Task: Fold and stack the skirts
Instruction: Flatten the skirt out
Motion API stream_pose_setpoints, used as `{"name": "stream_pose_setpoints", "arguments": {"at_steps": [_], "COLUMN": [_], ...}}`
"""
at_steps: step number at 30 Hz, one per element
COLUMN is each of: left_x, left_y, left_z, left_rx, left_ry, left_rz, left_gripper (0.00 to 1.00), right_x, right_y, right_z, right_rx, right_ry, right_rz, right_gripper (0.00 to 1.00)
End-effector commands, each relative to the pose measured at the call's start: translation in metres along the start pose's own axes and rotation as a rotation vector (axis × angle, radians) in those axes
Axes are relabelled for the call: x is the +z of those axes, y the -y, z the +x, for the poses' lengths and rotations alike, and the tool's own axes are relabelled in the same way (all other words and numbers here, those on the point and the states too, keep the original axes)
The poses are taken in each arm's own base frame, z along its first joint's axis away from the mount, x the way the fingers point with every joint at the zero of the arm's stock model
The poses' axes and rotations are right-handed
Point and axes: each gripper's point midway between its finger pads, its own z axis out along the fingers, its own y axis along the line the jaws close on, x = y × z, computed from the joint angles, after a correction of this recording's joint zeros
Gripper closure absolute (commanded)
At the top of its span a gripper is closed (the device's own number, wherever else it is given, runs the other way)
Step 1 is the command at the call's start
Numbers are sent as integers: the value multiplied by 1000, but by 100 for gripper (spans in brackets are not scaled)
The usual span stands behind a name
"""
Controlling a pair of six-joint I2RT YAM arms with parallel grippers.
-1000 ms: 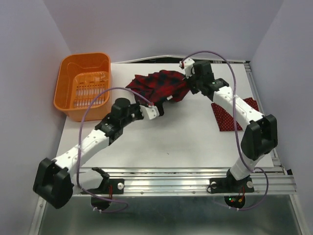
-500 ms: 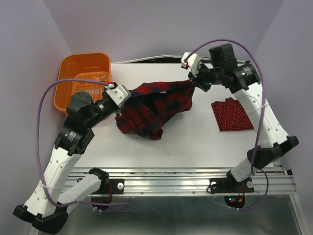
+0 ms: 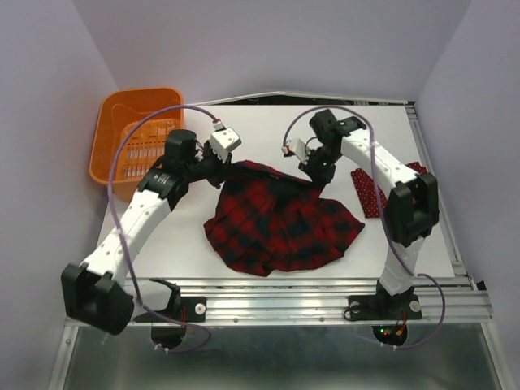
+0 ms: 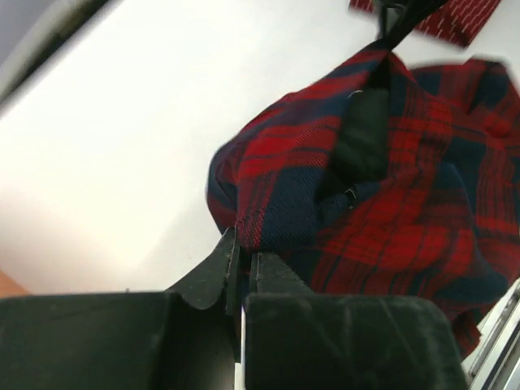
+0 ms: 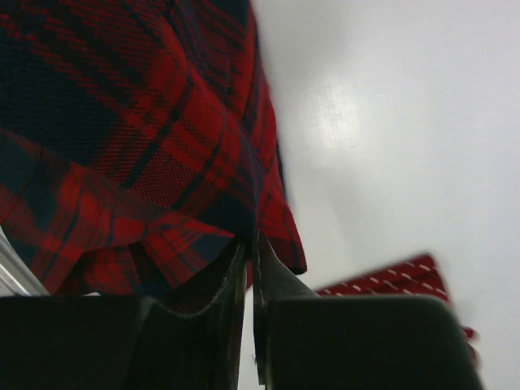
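The plaid skirt [image 3: 276, 223] lies spread on the table's front middle, its far edge lifted at two corners. My left gripper [image 3: 221, 169] is shut on the far left corner; in the left wrist view its tips [image 4: 244, 244] pinch the plaid hem [image 4: 268, 211]. My right gripper [image 3: 315, 167] grips the far right corner, and the right wrist view shows its jaws [image 5: 253, 244] nearly together on the plaid cloth [image 5: 122, 122]. The dark red polka-dot skirt [image 3: 364, 197] lies folded at the right, partly behind the right arm, and a corner of this polka-dot skirt [image 5: 390, 276] also shows in the right wrist view.
An orange plastic basket [image 3: 114, 154] stands at the back left of the white table [image 3: 268, 130]. The table's metal front rail [image 3: 309, 288] runs just below the plaid skirt's near hem. Purple walls close in on both sides.
The right arm has swung the plaid skirt toward the front, the left rising and the right coming down; it now lies spread flat. The right jaws have eased slightly.
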Motion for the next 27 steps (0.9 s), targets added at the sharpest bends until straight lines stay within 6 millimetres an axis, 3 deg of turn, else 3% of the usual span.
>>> {"name": "stream_pose_setpoints", "arguments": {"at_steps": [1,4,8,12,13,14,15,18,21,24,27], "left_x": [20,18,6,-5,-7,-9,-13,-15,-11,-6,12], "left_y": [-24,-39,-40,-41,-43,-45,-44,-43,-42,-37,-23], "left_z": [46,63,73,86,84,81,74,54,40,42,44], "left_rx": [-94,-65,40,101,115,151,179,232,242,265,360], "left_ry": [-106,-179,-238,-327,-329,-327,-319,-266,-252,-294,-344], "left_rz": [11,20,96,146,143,149,152,167,179,228,251], "left_gripper": [100,100,94,74,70,66,52,36,32,27,27], "right_x": [30,34,27,18,15,10,8,9,12,11,8], "right_y": [-4,-3,-4,-1,0,3,5,17,32,42,35], "right_z": [15,15,12,4,1,-6,-9,-17,-23,-23,-12], "right_rx": [51,67,77,109,118,127,154,191,223,301,426], "right_ry": [-33,-38,-15,21,29,47,57,68,73,77,81], "right_rz": [-57,-61,-39,-3,2,18,27,64,110,121,65], "right_gripper": [99,99,99,98,94,83,49,32,33,34,34]}}
